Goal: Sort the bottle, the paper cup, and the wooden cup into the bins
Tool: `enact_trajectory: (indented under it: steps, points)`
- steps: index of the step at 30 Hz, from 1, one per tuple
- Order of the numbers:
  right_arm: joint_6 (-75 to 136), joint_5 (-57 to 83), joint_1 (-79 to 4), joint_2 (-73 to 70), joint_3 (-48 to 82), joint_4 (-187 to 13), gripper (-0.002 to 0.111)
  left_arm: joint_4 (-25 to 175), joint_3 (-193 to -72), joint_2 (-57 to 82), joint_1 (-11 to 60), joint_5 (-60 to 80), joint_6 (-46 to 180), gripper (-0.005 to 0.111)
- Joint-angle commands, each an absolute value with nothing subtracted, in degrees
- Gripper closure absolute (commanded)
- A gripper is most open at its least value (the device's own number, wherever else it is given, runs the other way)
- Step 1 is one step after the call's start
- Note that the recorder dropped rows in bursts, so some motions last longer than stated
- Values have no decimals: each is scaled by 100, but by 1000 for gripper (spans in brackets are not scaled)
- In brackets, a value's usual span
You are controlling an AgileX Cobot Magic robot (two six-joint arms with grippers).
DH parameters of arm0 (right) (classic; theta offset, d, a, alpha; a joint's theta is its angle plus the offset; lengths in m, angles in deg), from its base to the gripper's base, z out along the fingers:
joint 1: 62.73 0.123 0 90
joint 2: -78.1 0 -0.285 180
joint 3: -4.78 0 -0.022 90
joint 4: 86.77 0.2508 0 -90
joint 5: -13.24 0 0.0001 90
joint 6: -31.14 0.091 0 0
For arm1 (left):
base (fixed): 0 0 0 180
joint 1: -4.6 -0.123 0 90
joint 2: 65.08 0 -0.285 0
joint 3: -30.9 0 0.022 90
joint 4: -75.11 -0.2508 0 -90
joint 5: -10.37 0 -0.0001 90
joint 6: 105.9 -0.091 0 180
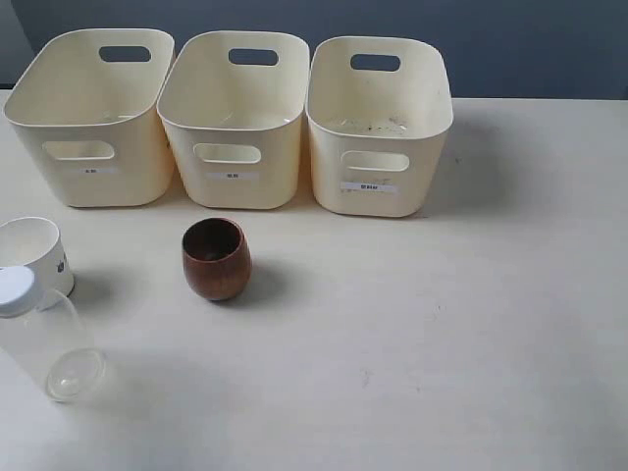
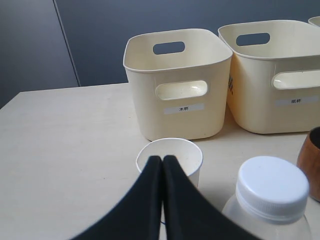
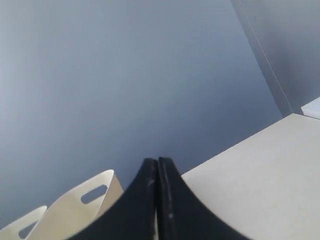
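Note:
Three cream bins [image 1: 234, 123] stand in a row at the back of the table. The wooden cup [image 1: 216, 258] stands upright in front of the middle bin. At the left edge the white paper cup [image 1: 37, 254] stands upright, and the clear bottle [image 1: 41, 336] with its white cap [image 2: 272, 187] stands just in front of it. My left gripper [image 2: 162, 160] is shut and empty, its tips well back from the paper cup [image 2: 172, 157]. The right gripper [image 3: 158, 162] is shut and empty, raised toward the wall. Neither gripper shows in the exterior view.
The table's right half [image 1: 510, 324] lies bare beside the right bin [image 1: 378, 128]. A dark grey wall [image 1: 530, 39] rises behind the bins. In the left wrist view the left bin [image 2: 177, 82] carries a small white label [image 2: 184, 108].

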State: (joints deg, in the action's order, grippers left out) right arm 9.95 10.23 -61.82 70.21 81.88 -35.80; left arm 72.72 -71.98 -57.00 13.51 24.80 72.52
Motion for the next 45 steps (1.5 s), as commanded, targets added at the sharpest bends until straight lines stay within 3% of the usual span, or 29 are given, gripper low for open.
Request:
enact_trajectory:
  steps: [1,16,24,34,40,43,45]
  points:
    - [1001,798,-6208,7032,8199,-3337,109,7265,-7189,-5729,1382,2405,7253,107]
    - [1042,1276,-6208,7032,8197,-3655,109,7265,-7189,-5729,1382,2405,7253,107]
    - [491,2397,-6208,6916,6658,-3805,109,7265,-7189,-5729,1382,2405,7253,107]
    - [-3349,5172,-6208,4200,4215,-1420,109,7265,-7189,-5729,1382,2405,7253,107]
    - [-4259,6366,-6139,2487,3456,-1145,109,7265,-7189,-5729,1382,2405,7253,107]
    - [-4545,6494,-5769,1896,3270,-1124,109,7265,-7189,-5729,1382,2405,7253,107]
    - [-4711,6167,-5017,1379,3107,-1145,109,7265,-7189,-5729,1382,2405,7253,107]
